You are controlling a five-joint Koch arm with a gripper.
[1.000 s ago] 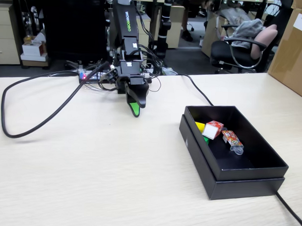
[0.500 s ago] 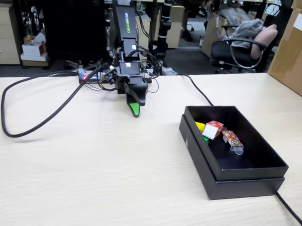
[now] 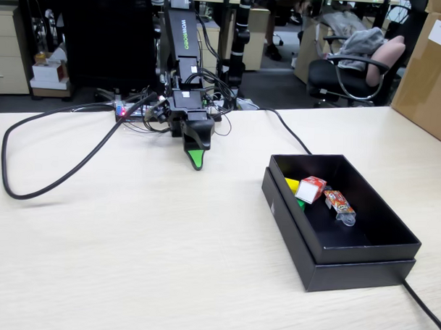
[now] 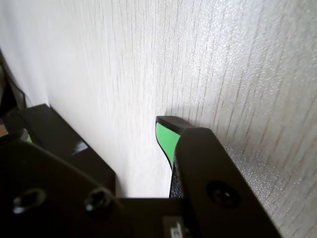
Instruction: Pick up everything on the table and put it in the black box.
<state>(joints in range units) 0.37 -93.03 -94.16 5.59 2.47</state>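
Tool (image 3: 197,163) hangs low by the arm base, empty, gap unreadable — yellow cube (image 3: 291,185), green cube (image 3: 301,203) and red carton (image 3: 311,189) all lie inside the black box (image 3: 362,265), tabletop (image 3: 130,263) cleared.

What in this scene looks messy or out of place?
Nothing stands out. The red carton, yellow cube and a colourful packet lie loosely inside the black box; the gripper holds nothing.
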